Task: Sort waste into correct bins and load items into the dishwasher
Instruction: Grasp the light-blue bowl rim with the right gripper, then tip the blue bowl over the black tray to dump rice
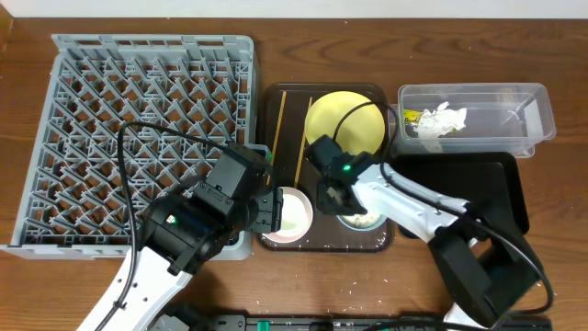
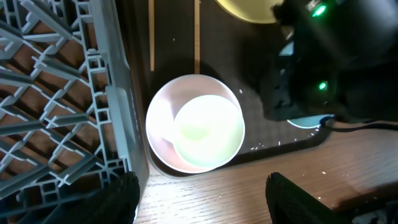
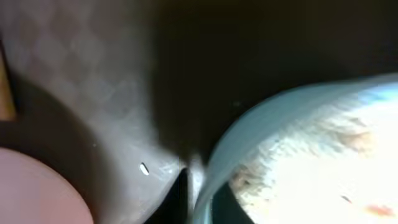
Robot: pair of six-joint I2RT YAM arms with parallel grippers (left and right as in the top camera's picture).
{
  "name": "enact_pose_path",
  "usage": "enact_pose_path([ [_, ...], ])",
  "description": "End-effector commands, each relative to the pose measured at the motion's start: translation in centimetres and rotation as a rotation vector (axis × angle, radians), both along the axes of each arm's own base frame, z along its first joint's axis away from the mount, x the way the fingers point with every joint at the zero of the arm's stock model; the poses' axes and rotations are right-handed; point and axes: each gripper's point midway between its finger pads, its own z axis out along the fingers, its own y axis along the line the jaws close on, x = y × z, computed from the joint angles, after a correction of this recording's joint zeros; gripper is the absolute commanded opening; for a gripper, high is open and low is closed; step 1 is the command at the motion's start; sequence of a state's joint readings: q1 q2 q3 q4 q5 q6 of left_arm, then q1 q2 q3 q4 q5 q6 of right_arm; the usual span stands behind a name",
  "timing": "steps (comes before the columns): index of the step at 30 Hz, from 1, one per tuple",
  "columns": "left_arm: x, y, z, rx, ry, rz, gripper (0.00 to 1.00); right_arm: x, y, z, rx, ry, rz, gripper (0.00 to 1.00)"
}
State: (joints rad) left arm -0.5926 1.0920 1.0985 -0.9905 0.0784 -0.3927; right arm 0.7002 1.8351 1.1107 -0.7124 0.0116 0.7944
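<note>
Blue bowl (rice inside) pinched by right jaws; left jaws wide over cup in pink bowl.

Grey lattice dish rack on a brown wood-grain table. Dark brown, faintly checkered serving tray. Yellow plate, pale wooden chopsticks, pinkish-white bowl, white cup. Light blue bowl with whitish rice. Clear tub showing a white tissue and a green-and-yellow wrapper. Glossy black tray.
</note>
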Motion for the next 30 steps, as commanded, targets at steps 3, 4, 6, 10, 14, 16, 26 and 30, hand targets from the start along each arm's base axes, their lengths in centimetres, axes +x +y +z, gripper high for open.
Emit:
enact_pose_path([
  [3,0.2,0.3,0.3,0.006,-0.011,0.007,0.67,0.6,0.5,1.0,0.003,-0.004,0.011,0.01],
  [4,0.2,0.2,0.3,0.006,-0.011,0.007,0.67,0.7,0.6,1.6,0.004,-0.007,0.019,0.01],
  [6,0.2,0.2,0.3,0.006,-0.011,0.007,0.67,1.0,0.6,3.3,0.018,-0.008,0.048,0.01],
  [10,0.2,0.3,0.3,0.006,-0.012,0.008,0.68,1.5,-0.5,6.8,0.121,0.016,0.069,0.01],
  [14,0.2,0.3,0.3,0.006,-0.012,0.008,0.71,2.2,-0.5,8.9,0.314,0.037,0.144,0.01],
  [16,0.2,0.3,0.3,0.006,-0.012,0.008,0.72,3.1,-0.8,10.3,0.467,0.033,0.205,0.01],
  [26,0.2,0.3,0.3,0.006,-0.012,0.008,0.72,5.7,-9.7,13.9,0.954,-0.043,0.047,0.01],
  [30,0.2,0.3,0.3,0.006,-0.012,0.008,0.72,5.1,-13.1,13.2,1.122,-0.081,-0.098,0.01],
])
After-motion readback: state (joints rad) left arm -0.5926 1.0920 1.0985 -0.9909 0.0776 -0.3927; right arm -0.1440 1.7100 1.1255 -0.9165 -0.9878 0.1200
